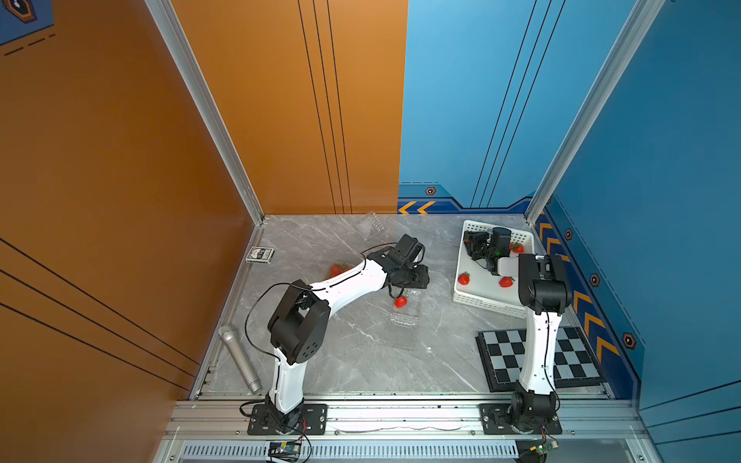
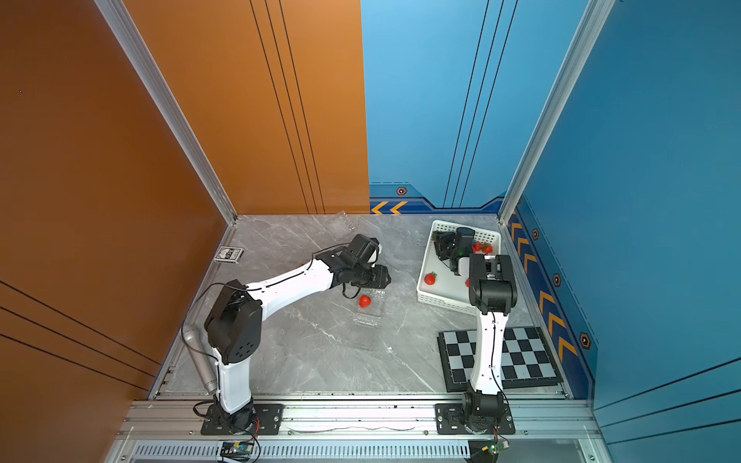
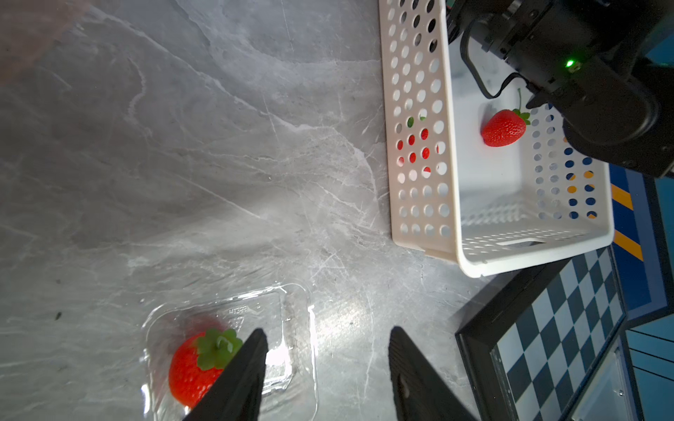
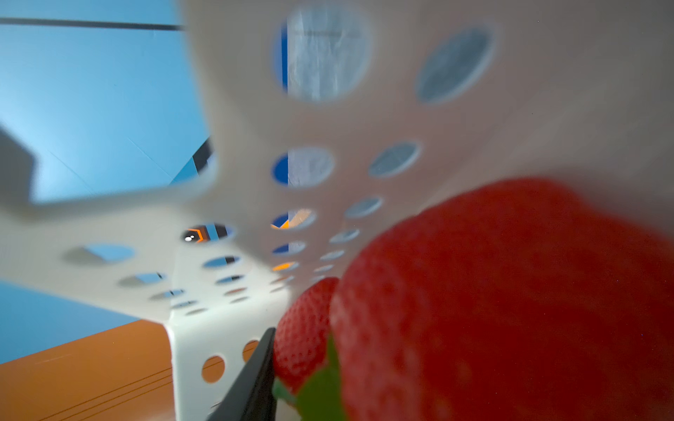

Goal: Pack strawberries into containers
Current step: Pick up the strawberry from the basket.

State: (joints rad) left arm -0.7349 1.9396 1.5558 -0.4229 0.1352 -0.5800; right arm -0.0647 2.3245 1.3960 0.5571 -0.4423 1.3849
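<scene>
One glossy red strawberry (image 3: 193, 368) with a green leafy cap lies inside the open, clear ribbed container (image 3: 288, 317) near the middle of your bench (image 1: 361, 352). Your left gripper (image 3: 328, 331) hovers just above that box, its jaws spread wide with nothing between them. At least three more berries (image 1: 464, 278) show red on the white floor of the perforated basket (image 1: 487, 306) at the bench's far right corner. Your right gripper (image 1: 471, 246) reaches into the basket's far end. In its wrist view one dark finger (image 4: 255, 379) sits against a small pitted berry (image 4: 302, 335), while a large blurred berry (image 4: 510, 310) fills the frame and hides the other side, so you cannot tell whether it is clenched on fruit. A second clear container (image 1: 373, 225) rests at the far edge, and another berry (image 1: 338, 269) peeks from behind the left arm.
</scene>
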